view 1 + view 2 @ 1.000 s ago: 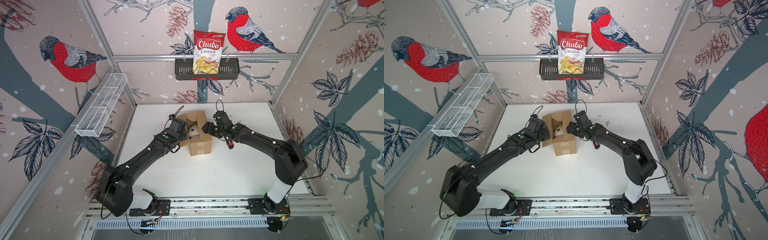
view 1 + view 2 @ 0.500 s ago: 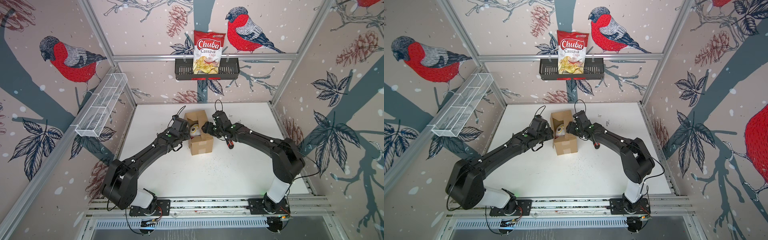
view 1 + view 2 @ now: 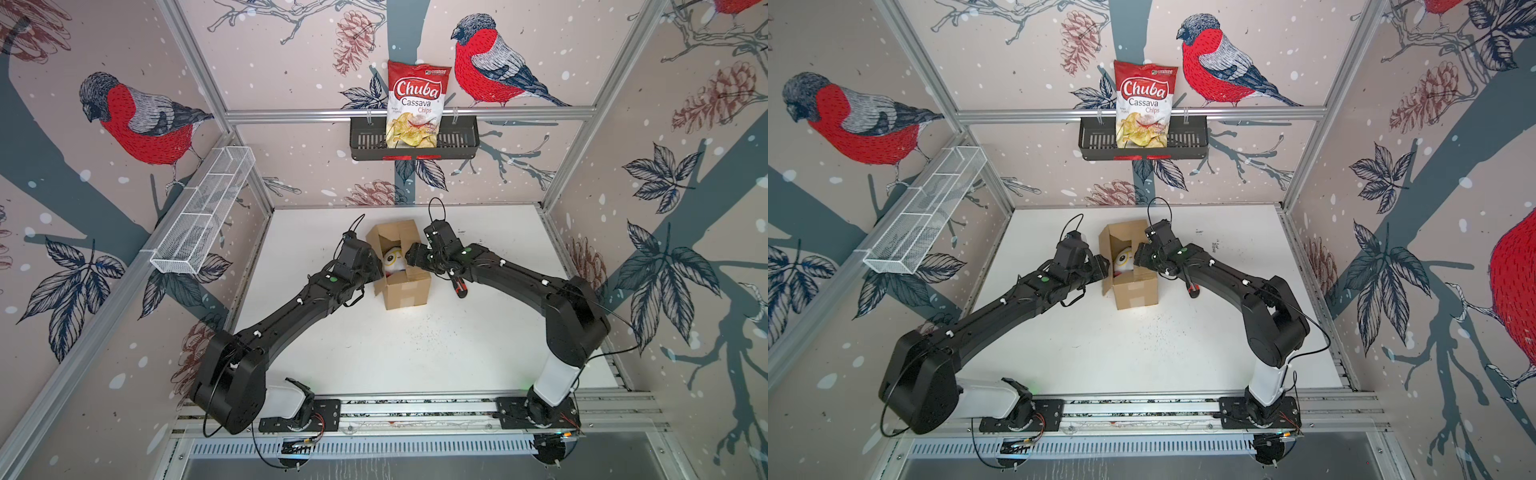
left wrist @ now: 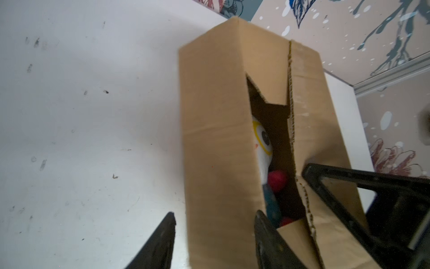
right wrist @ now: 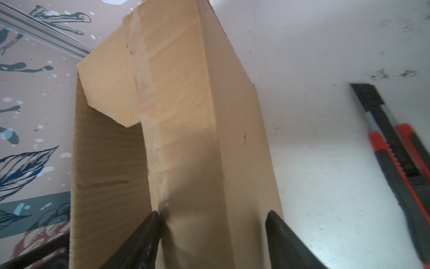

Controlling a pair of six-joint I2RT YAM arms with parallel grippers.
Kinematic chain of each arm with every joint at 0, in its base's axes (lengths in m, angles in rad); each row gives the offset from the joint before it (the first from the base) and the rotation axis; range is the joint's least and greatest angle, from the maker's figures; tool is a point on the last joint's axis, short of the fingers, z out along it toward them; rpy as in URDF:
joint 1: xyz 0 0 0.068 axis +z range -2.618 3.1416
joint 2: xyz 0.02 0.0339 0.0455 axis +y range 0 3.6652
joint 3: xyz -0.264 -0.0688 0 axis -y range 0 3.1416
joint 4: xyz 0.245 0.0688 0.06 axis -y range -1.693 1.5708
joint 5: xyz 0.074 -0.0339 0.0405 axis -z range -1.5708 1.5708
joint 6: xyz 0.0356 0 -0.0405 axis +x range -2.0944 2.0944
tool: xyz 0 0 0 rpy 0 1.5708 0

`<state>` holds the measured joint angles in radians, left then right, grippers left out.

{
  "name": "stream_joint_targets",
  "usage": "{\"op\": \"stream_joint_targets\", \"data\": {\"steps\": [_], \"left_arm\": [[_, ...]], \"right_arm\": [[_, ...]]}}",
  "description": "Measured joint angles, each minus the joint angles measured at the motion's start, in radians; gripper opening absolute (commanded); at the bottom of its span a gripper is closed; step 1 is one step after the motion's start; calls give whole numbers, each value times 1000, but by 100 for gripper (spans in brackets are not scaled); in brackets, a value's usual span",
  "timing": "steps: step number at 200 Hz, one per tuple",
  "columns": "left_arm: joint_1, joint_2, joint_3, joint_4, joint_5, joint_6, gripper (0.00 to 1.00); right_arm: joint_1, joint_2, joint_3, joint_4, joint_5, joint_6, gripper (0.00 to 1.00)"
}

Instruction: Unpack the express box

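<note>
The express box (image 3: 407, 291) (image 3: 1136, 293) stands near the middle of the white table, brown cardboard with its top flaps open. A white plush toy with yellow-ringed eyes (image 3: 392, 262) (image 4: 261, 144) lies inside. My left gripper (image 3: 376, 268) (image 4: 215, 215) is open at the box's left side. One finger is outside the cardboard panel (image 4: 216, 116) and a little off it; the other is inside the box. My right gripper (image 3: 409, 257) (image 5: 214, 216) is open at the right side, straddling a taped cardboard panel (image 5: 186, 116), with one finger touching the tape.
A red and black utility knife (image 3: 459, 286) (image 5: 391, 151) lies on the table just right of the box, under my right forearm. A black wall basket (image 3: 457, 141) holds a chips bag (image 3: 417, 104) on the back wall. A white wire shelf (image 3: 199, 224) hangs on the left wall.
The box's left flap has come in closer to the box and the box has shifted slightly. My left arm has moved a little beside it. The right arm has barely moved.
</note>
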<state>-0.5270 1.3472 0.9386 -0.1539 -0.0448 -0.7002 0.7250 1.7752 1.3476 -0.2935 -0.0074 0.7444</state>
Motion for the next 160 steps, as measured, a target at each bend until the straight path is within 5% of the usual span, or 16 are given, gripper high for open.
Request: {"op": "stream_joint_targets", "data": {"steps": [60, 160], "left_arm": [[2, -9, 32, 49, 52, 32, 64], [60, 65, 114, 46, 123, 88, 52]], "right_arm": [[42, -9, 96, -170, 101, -36, 71], [161, 61, 361, -451, 341, -61, 77]]}}
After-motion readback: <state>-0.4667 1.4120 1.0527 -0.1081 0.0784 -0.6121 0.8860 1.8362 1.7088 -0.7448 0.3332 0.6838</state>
